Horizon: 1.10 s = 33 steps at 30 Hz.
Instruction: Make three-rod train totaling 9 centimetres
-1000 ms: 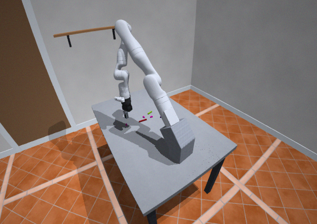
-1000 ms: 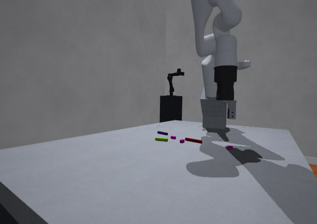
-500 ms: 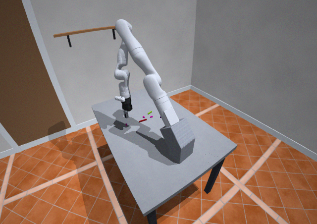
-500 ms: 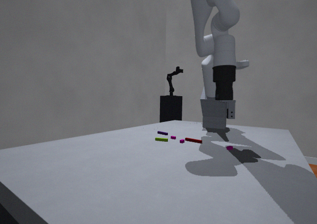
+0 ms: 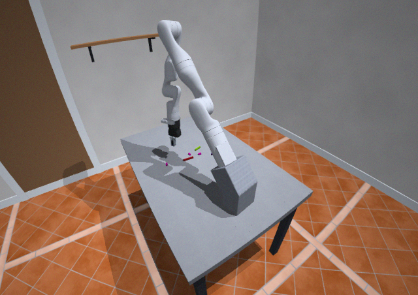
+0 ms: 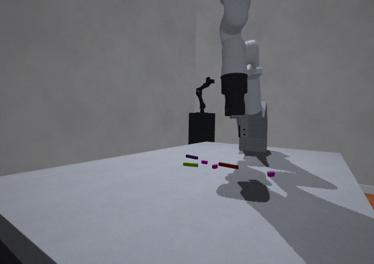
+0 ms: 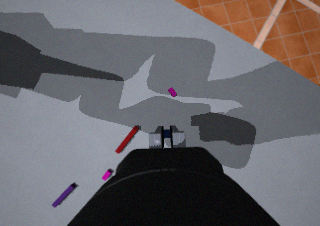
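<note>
Gripper [image 7: 167, 140]: I saw it above the table [image 5: 215, 237], pinching a small blue rod [image 7: 167, 135] (barely visible).
Red rod [image 6: 228, 165]: flat.

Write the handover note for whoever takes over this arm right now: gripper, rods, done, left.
Gripper: shut on a small blue rod, held above the table.
On the table: purple rod, lime rod, red rod, two magenta rods between them, and a third magenta rod off alone.
Done: blue rod picked up. No train laid; all rods lie apart.
Left: probably purple, one magenta and blue make 9. Lay them end to end, keep the others well away, then release.
</note>
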### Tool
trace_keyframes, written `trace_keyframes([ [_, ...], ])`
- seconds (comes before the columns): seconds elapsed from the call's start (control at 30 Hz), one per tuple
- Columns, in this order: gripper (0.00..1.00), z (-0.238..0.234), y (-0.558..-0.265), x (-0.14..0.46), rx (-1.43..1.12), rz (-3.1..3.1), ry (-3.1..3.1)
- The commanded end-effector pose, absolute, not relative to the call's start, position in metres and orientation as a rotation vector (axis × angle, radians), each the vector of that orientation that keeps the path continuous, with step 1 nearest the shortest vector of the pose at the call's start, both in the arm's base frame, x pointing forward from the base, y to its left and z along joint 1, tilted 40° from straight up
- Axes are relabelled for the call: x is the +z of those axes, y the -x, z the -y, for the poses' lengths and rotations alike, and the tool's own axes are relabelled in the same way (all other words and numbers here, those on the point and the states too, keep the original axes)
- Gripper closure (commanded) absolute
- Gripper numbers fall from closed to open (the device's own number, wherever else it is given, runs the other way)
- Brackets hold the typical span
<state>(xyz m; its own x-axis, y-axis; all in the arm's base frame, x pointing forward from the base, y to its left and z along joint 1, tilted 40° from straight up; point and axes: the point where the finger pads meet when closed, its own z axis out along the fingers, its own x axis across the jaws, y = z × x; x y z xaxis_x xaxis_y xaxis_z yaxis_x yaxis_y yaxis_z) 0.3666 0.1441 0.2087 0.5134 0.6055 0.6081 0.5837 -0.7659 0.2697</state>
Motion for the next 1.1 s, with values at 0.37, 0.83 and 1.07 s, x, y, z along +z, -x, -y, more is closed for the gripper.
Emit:
trace_keyframes([
  [0.37,0.76,0.023,-0.405,0.203,1.123,-1.094,-2.622],
  [0.83,0.76,0.098,-0.388,0.168,1.062,-1.153,-2.597],
  [1.07,0.76,0.121,-0.378,0.153,1.037,-1.177,-2.592],
])
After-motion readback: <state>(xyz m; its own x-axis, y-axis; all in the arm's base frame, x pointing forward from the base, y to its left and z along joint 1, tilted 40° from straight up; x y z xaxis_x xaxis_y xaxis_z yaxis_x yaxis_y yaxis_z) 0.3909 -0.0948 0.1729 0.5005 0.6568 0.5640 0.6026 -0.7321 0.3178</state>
